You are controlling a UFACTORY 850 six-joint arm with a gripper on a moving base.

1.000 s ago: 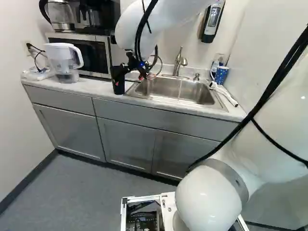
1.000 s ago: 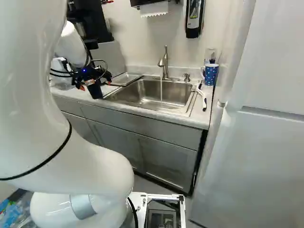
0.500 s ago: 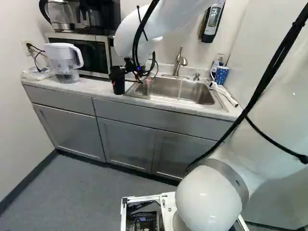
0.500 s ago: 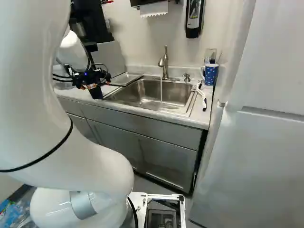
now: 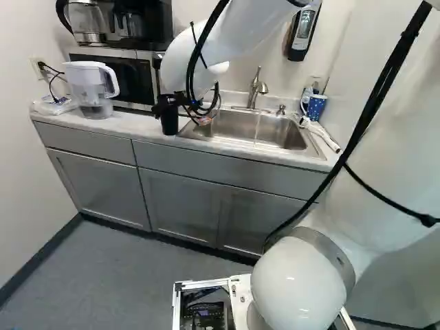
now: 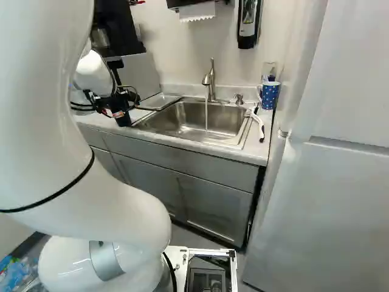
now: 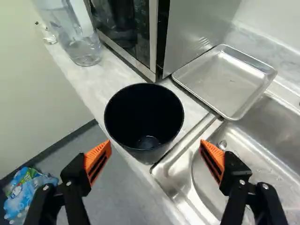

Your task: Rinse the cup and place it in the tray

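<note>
The cup (image 7: 143, 110) was black, and it stood up on the counter (image 5: 137, 125), close to the front edge and just beside the sink (image 6: 194, 121). Its open top faced up, and its bottom had a shiny spot inside. The claw (image 6: 114, 105) was wide open and held nothing. The cup was ahead of it, in line with the big gap between the two fingers. The orange pads (image 7: 98, 161) did not touch the cup in the wrist view. The tray (image 7: 225, 82) was flat and silver, and it was near the cup, by the sink. The cup was not in it. Water (image 6: 206, 116) ran from the tap (image 6: 211, 85) down into the sink. The microwave (image 7: 133, 33) was behind the cup, and a clear jug (image 7: 79, 37) was near it. Across the sink were a blue mug (image 6: 270, 96) with white dots and a brush (image 6: 260, 125).
</note>
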